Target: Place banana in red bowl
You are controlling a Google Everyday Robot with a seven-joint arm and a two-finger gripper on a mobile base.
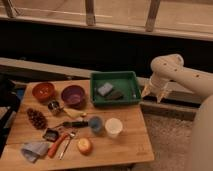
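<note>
You will find the banana, its outline hard to make out, just in front of the purple bowl, the red bowl just left of it, and the gripper well to its right, spread wide and empty.

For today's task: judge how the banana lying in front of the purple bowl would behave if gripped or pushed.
The banana is short and slightly curved, so it would probably pivot rather than roll. Being small, it is likely light, though soft under a hard squeeze. The gripper hangs open beside the green tray, far from it.
</note>
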